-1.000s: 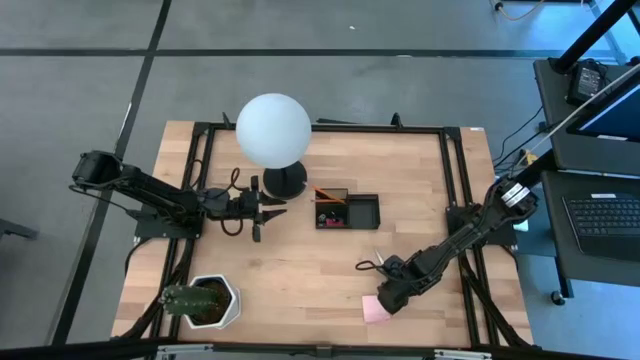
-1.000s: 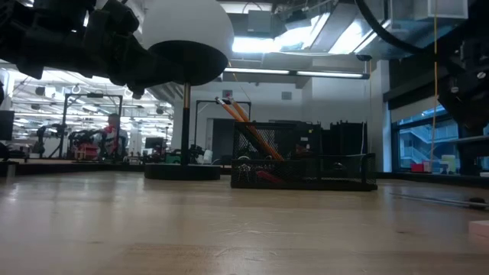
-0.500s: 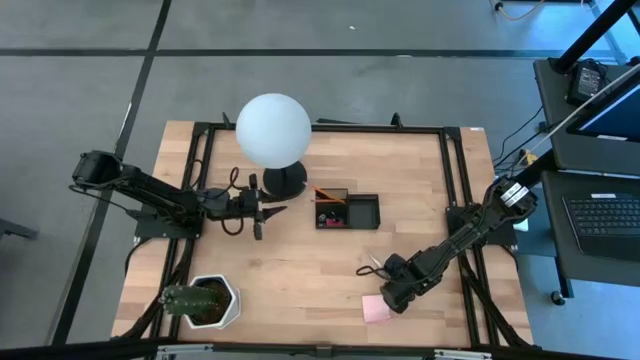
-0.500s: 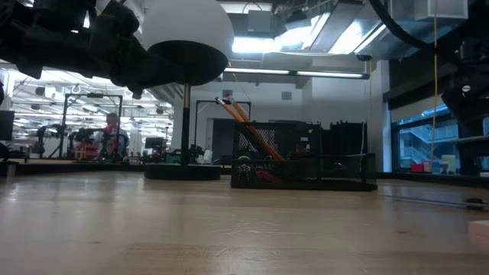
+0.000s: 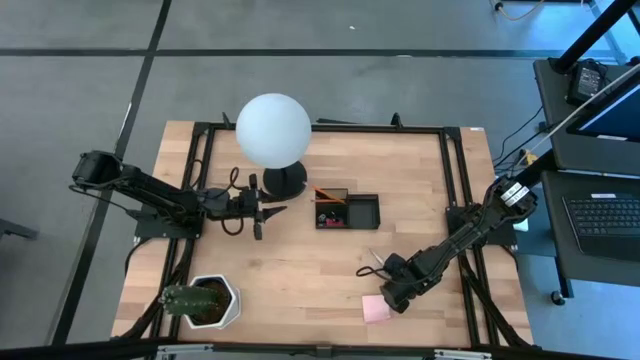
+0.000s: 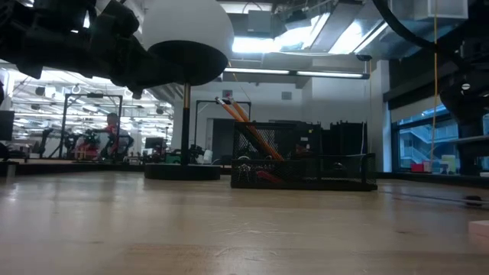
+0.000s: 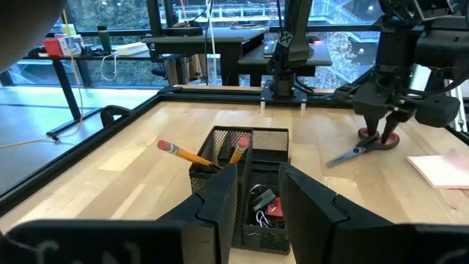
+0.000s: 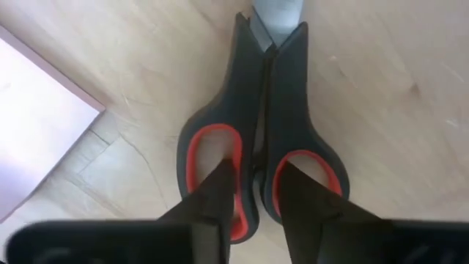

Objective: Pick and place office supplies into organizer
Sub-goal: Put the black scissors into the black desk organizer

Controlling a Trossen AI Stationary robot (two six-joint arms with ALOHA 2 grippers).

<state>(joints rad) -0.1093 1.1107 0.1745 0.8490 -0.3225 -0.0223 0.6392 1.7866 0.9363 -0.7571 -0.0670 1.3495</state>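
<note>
Hovering low over the front right of the table (image 5: 300,270), the right gripper (image 8: 254,192) points straight down at the scissors (image 8: 260,125). Its two fingers (image 8: 220,198) are only slightly spread, their tips set over the red-lined handle loops, one tip in each loop, with the bar between the loops in the gap; whether they press on it cannot be told. The scissors lie flat on the wood, blades shut. The pink sticky-note pad (image 5: 376,311) lies just beside them. The organizer (image 5: 347,211) stands mid-table, orange pencils (image 7: 196,157) leaning in one compartment. The left gripper (image 5: 262,213) waits beside the lamp base, fingers slightly parted, empty.
</note>
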